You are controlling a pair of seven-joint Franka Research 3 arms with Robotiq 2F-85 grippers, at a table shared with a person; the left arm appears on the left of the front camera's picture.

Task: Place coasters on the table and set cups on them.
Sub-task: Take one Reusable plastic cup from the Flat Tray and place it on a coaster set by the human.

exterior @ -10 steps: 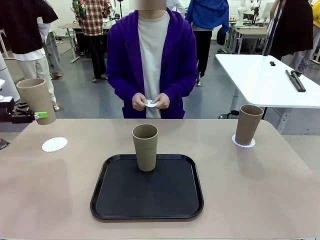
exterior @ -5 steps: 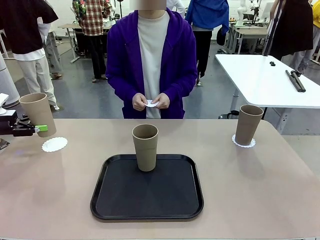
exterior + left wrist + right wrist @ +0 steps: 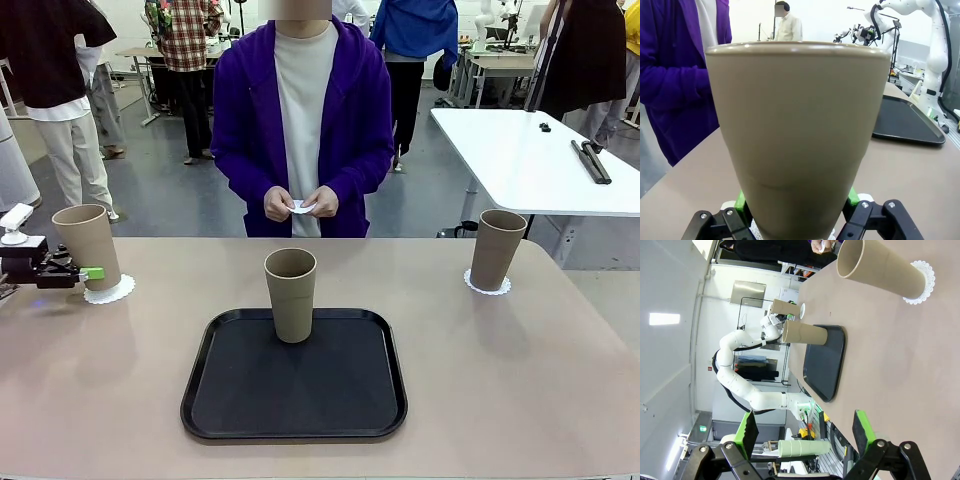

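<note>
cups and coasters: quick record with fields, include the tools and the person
left cup: gripped by shut left tool, base at left coaster
middle cup: upright on black tray, no coaster
right cup: upright on right coaster
right tool: open, empty
person's hands: holding a small white piece, likely the third coaster

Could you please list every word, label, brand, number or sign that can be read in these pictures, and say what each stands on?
No text can be read anywhere.
The cups, coasters and black tray bear no print.
A small green lit panel on the far wall in the right wrist view, perhaps a sign, is too small to read.
</note>
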